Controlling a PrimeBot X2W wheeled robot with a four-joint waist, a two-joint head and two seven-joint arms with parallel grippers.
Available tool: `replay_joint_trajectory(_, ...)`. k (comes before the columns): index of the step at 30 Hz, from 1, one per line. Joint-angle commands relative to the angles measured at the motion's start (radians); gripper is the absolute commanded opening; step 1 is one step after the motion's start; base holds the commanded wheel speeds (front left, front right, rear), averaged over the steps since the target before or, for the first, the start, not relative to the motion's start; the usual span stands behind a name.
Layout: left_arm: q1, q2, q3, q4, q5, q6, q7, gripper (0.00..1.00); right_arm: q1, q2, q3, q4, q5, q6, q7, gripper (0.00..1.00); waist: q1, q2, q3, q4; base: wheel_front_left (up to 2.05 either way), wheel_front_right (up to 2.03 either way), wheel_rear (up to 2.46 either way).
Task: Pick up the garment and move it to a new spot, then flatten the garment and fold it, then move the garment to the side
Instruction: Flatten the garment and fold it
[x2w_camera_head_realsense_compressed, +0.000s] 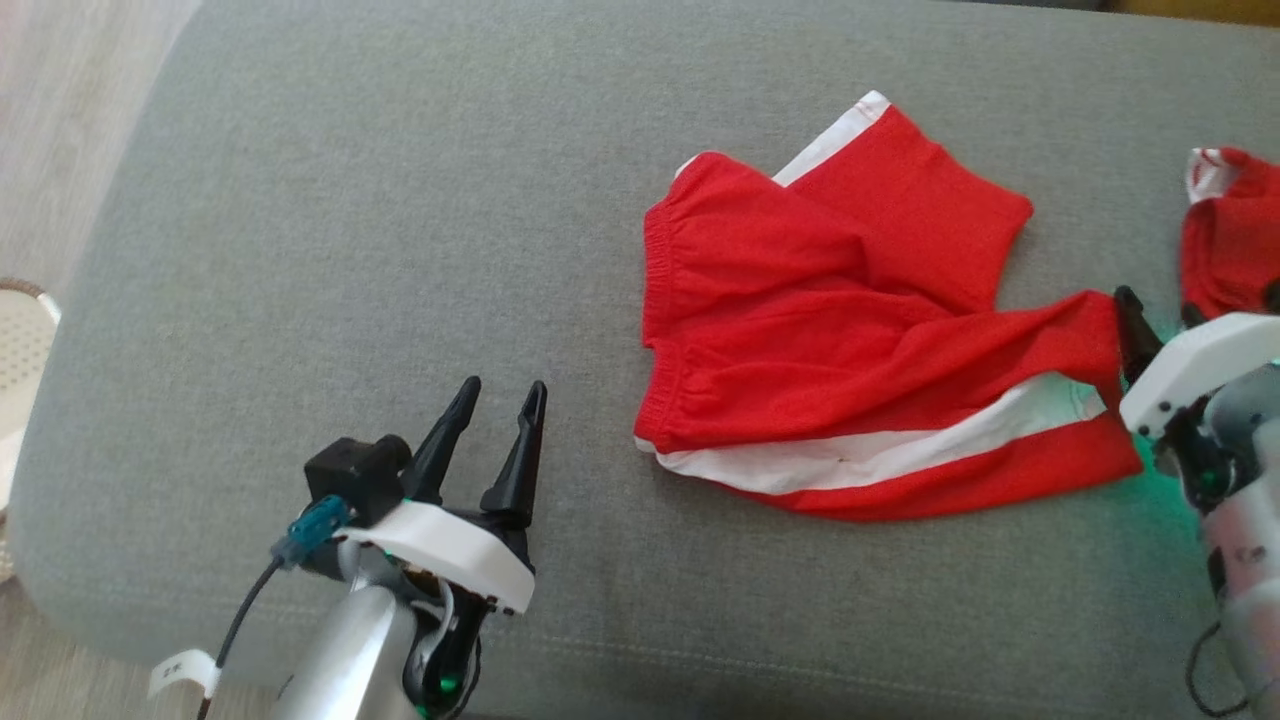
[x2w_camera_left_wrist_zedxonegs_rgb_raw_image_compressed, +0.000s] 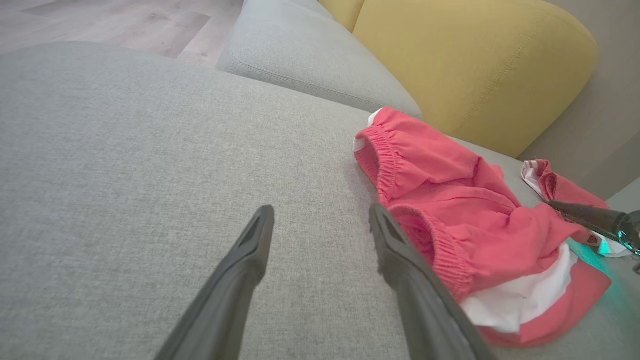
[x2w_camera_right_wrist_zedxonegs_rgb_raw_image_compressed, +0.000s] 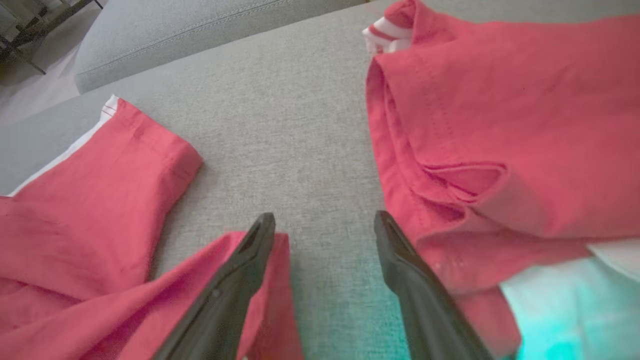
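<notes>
Left end effector (x2w_camera_left_wrist_zedxonegs_rgb_raw_image_compressed: 321, 212), shorts (x2w_camera_left_wrist_zedxonegs_rgb_raw_image_compressed: 450, 200), yellow cushion (x2w_camera_left_wrist_zedxonegs_rgb_raw_image_compressed: 475, 60) beyond

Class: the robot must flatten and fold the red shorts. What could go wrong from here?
1. The right jaws stand open between the shorts and a second red garment; closing here might catch the wrong cloth.
2. The shorts lie bunched and creased; folding before smoothing would likely trap the creases.

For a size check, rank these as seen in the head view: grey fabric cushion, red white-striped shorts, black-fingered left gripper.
1. grey fabric cushion
2. red white-striped shorts
3. left gripper, smallest though nearest the camera
</notes>
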Motion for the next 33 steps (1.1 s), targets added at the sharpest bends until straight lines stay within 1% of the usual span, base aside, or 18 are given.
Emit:
replay_joint_trajectory(1,-0.042,0.004,0.038,-0.027,-0.004,0.003,-0.012,1.0,-0.032,-0.005,0.013,-0.016,-0.018,-0.001,-0.028,1.0,0.0,0.0,-0.009,-0.011,0.0,0.0,0.0)
replay_joint_trajectory(4,-0.038,0.004,0.043,-0.028,0.0,0.002,-0.012,1.0,-0.028,0.003,0.007,-0.011,-0.04,-0.001,-0.088,1.0,0.0,0.0,-0.024,-0.033,0.0,0.0,0.0)
replay_joint_trajectory(7,-0.034,0.004,0.055,-0.037,0.001,0.004,-0.012,1.0,0.002,0.01,-0.007,-0.039,-0.033,-0.001,-0.156,1.0,0.0,0.0,-0.039,-0.058,0.0,0.0,0.0)
replay_joint_trajectory(10,-0.028,0.004,0.067,-0.052,0.001,0.007,-0.012,1.0,0.071,0.023,0.018,-0.108,-0.023,-0.001,-0.215,1.0,0.0,0.0,-0.053,-0.08,0.0,0.0,0.0)
replay_joint_trajectory(14,-0.018,0.004,0.08,-0.071,-0.002,0.013,-0.012,1.0,0.198,0.024,0.063,-0.231,-0.015,-0.001,-0.291,1.0,0.0,0.0,-0.065,-0.108,0.0,0.0,0.0)
replay_joint_trajectory(15,-0.018,0.004,0.08,-0.071,-0.002,0.013,-0.012,1.0,0.198,0.024,0.063,-0.231,-0.015,-0.001,-0.291,1.0,0.0,0.0,-0.065,-0.108,0.0,0.0,0.0)
replay_joint_trajectory(19,-0.011,0.004,0.086,-0.079,0.0,0.015,-0.012,1.0,0.312,0.039,0.08,-0.341,-0.028,-0.001,-0.342,1.0,0.0,0.0,-0.066,-0.13,0.0,0.0,0.0)
replay_joint_trajectory(22,-0.009,0.004,0.085,-0.08,0.002,0.013,-0.012,1.0,0.363,0.05,0.088,-0.396,-0.047,-0.001,-0.357,1.0,0.0,0.0,-0.061,-0.142,0.0,0.0,0.0)
replay_joint_trajectory(25,-0.013,0.004,0.081,-0.077,0.005,0.011,-0.012,1.0,0.379,0.055,0.1,-0.43,-0.066,-0.001,-0.357,1.0,0.0,0.0,-0.056,-0.147,0.0,0.0,0.0)
replay_joint_trajectory(28,-0.02,0.004,0.08,-0.075,0.006,0.009,-0.012,1.0,0.37,0.048,0.123,-0.455,-0.078,-0.001,-0.333,1.0,0.0,0.0,-0.048,-0.145,0.0,0.0,0.0)
replay_joint_trajectory(33,-0.033,0.004,0.068,-0.074,0.002,0.008,-0.012,1.0,0.331,0.015,0.187,-0.468,-0.074,-0.001,-0.265,1.0,0.0,0.0,-0.025,-0.127,0.0,0.0,0.0)
